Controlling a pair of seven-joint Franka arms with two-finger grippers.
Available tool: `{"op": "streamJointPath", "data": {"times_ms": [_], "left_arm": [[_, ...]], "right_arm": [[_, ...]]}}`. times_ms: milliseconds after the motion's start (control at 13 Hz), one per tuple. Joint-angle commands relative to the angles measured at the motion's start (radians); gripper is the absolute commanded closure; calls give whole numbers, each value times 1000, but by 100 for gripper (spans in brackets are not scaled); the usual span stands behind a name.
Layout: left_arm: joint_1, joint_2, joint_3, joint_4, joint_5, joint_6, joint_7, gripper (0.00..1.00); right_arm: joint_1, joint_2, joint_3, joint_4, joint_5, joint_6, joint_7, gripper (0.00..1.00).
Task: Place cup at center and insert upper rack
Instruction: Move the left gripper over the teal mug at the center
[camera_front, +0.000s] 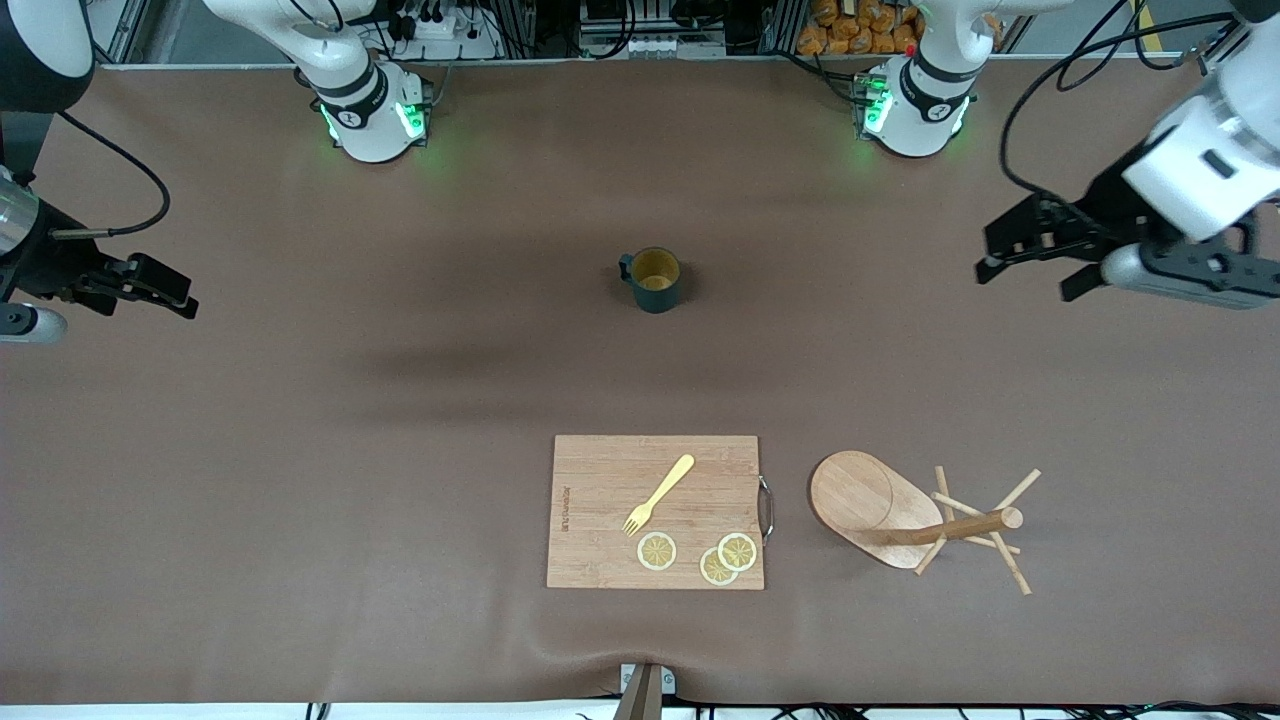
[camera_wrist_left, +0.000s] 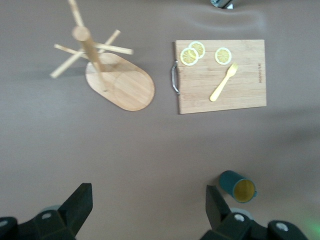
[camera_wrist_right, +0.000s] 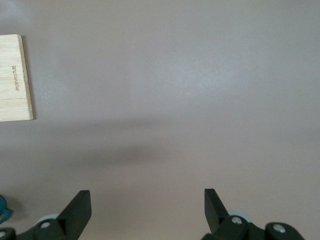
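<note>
The cup (camera_front: 655, 279) is standing upright mid-desk (camera_front: 300, 450), farther from the front camera than the cutting board (camera_front: 655, 512). The upper rack (camera_front: 920, 520) is standing upright beside that board. Left claw (camera_front: 1030, 265) and right claw (camera_front: 150, 288) are hovering open, empty.

Upright cup (camera_front: 655, 280), upright upper rack (camera_front: 905, 515)

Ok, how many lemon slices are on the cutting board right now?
3. All lie on the cutting board along its edge nearest the front camera: one lemon slice below the fork, two overlapping nearer the board's handle. None looks hidden.
</note>
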Motion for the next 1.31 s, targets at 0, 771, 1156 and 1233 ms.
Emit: {"op": "streamJointPath", "data": {"times_ms": [0, 771, 1156, 1233], "left_arm": [[-1, 13, -78, 0, -12, 31, -72, 0], [-126, 85, -215, -26, 61, 184, -365, 0], [-301, 150, -216, -19, 199, 246, -711, 0], [-333, 165, -216, -18, 239, 249, -773, 0]], "right_arm": [[-22, -22, 13, -20, -33, 0, -13, 0], [-26, -24, 15, -9, -40, -36, -13, 0], [-31, -19, 13, -14, -41, -8, -2, 0], [-32, -19, 13, -16, -41, -11, -2, 0]]}}
